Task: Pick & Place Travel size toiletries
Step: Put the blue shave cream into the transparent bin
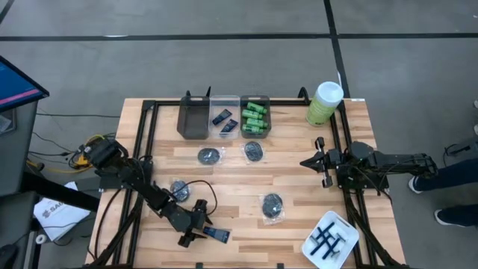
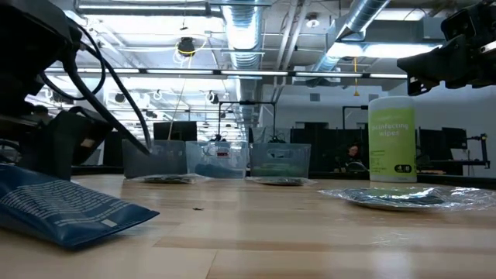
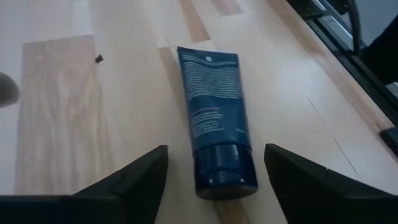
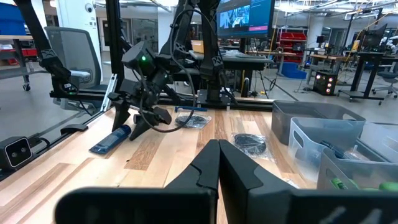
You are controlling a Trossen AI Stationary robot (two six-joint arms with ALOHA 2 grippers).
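Left gripper [image 3: 214,180] open, fingers astride cap end of dark navy squeeze tube [image 3: 214,118] lying flat, white print; right gripper [image 4: 217,163] closed, empty.

Both robot arms are dark, almost black, and built from chunky jointed pieces, with thin black cables looping along the left arm [image 1: 153,196]. The right arm [image 1: 388,161] is the same dark colour and ends in the right gripper [image 4: 217,163], whose two fingers are flat, black and pointed like wedges. The left gripper [image 3: 214,171] has the same smooth black wedge fingers, and a small green light glows on the left arm's wrist in the right wrist view.
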